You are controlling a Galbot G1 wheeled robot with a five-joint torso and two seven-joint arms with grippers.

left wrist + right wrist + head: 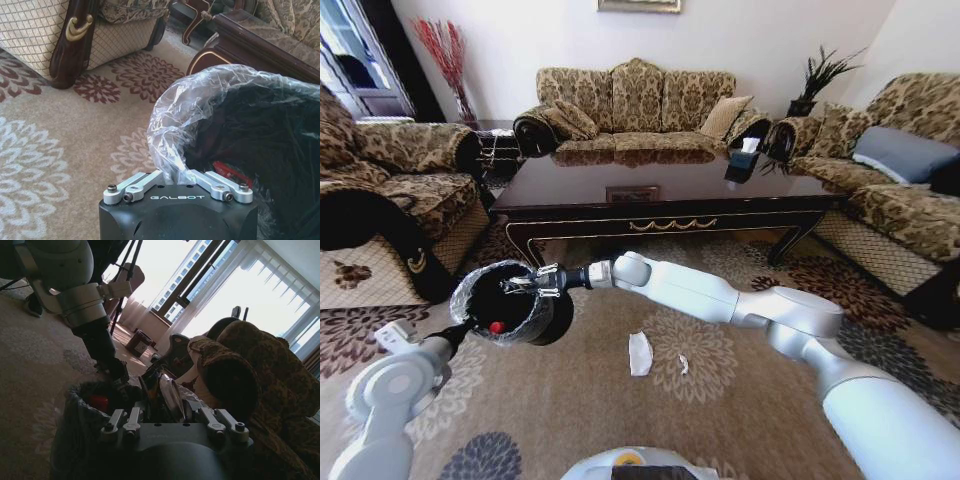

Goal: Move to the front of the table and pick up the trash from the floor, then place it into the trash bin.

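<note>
left gripper [176, 176] pinched bin [510, 300] rim, lifted | right gripper [525, 284] over bin, letting go of crinkly, light foil scrap | wrapper [640, 353] on floor [620, 420], 3 o'clock of bin: soft, pinch edge

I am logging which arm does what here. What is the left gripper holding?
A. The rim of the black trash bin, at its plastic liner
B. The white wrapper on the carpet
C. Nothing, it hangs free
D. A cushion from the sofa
A: in the left wrist view the left gripper is closed on the crinkly liner at the rim of the trash bin, and the head view shows that arm holding the bin up.
</note>
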